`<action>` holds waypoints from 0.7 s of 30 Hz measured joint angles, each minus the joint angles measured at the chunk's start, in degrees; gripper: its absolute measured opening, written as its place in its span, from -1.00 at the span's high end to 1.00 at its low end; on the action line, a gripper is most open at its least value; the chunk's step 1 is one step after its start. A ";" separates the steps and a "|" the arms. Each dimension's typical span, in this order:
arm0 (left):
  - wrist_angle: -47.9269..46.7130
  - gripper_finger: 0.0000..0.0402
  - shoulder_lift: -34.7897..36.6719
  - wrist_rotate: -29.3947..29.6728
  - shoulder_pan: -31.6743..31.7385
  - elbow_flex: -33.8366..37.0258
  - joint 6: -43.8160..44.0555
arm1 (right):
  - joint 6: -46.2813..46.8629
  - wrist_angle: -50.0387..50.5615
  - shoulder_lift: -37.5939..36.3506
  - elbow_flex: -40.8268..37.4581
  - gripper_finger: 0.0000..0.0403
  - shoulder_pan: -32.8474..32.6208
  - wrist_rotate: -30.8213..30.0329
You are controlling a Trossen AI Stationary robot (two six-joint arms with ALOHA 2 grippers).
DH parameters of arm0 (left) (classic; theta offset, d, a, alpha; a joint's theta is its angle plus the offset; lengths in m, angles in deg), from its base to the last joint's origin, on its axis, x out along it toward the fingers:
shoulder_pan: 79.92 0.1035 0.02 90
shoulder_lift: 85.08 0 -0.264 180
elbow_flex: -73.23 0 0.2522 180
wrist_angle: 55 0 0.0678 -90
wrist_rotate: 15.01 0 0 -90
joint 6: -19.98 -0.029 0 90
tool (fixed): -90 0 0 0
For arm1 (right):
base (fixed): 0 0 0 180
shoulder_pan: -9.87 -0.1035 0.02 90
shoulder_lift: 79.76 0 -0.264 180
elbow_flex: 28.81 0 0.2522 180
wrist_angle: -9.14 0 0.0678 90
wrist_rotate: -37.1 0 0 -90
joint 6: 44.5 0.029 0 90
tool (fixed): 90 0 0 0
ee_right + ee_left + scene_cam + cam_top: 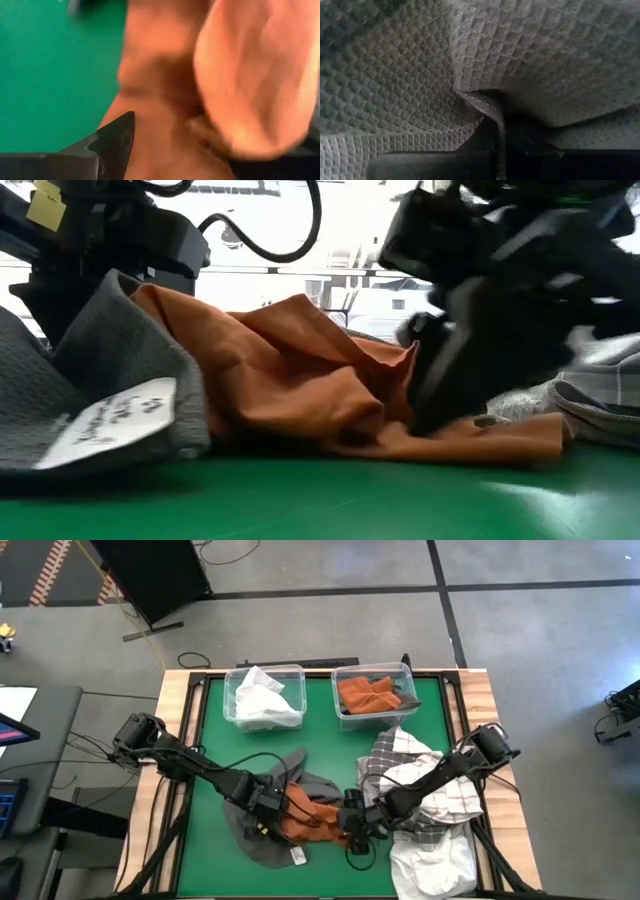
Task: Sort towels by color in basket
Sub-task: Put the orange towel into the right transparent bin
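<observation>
So my left gripper (268, 808) is pinched tight on the dark grey towel (262, 840), holding it just left of the table's centre. The right gripper (357, 830) sits wide open against the orange towel (310, 820), which lies on the grey one; nothing's held there yet. Looks like I'm mid-separation of those two. Next I'd close the right on orange only and lift it toward 12 o'clock. Up there, the left bin (232, 705) holds white towels (265, 698), the right bin (342, 721) orange ones (368, 693). The checked towel (405, 755) waits at 4 o'clock.
</observation>
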 joint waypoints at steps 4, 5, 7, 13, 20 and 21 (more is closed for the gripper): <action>0.88 0.99 0.00 0.00 0.00 0.00 -0.86 | -3.17 -3.13 -0.13 0.65 -0.54 2.17 -2.07; 1.34 0.99 0.00 0.00 0.05 0.00 -0.88 | -3.38 -4.54 0.18 0.65 -0.54 2.97 -2.08; 2.12 0.99 0.00 0.00 0.25 0.00 -1.06 | -3.40 -7.10 0.53 0.67 -0.54 4.36 -2.05; 2.53 0.99 0.00 0.03 1.02 0.00 -1.40 | -6.13 -15.73 0.46 0.69 -0.54 7.05 1.09; 5.32 0.99 0.00 0.21 1.89 0.00 -4.05 | -8.58 -19.12 0.46 0.69 -0.54 8.04 1.57; 6.20 0.99 0.00 0.22 2.04 0.00 -4.58 | -8.58 -19.57 0.46 0.69 -0.54 8.35 1.57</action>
